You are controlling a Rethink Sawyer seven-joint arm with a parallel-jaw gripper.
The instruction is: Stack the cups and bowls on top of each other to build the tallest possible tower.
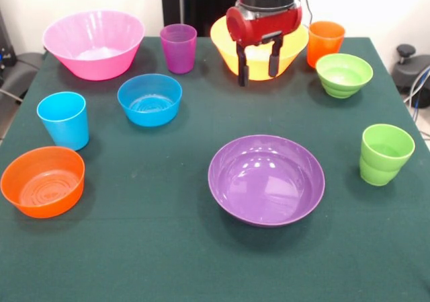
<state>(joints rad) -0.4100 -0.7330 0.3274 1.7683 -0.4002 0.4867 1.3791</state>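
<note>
My gripper (257, 70) hangs open in front of the large yellow-orange bowl (290, 50) at the far middle, holding nothing. A large pink bowl (94, 43) stands far left, with a purple cup (179, 48) beside it. The orange cup (325, 43) and a small green bowl (343, 74) sit far right. On the left are the small blue bowl (150, 99), the sky blue cup (64, 120) and the small orange bowl (43, 181). The wide purple bowl (266, 179) lies near the middle front, and the lime green cup (385, 154) stands to its right. Nothing is stacked.
The green table cloth (168, 248) covers the table, whose edges run along the left and right of the view. Dark equipment and cables show beyond the right edge (413, 66).
</note>
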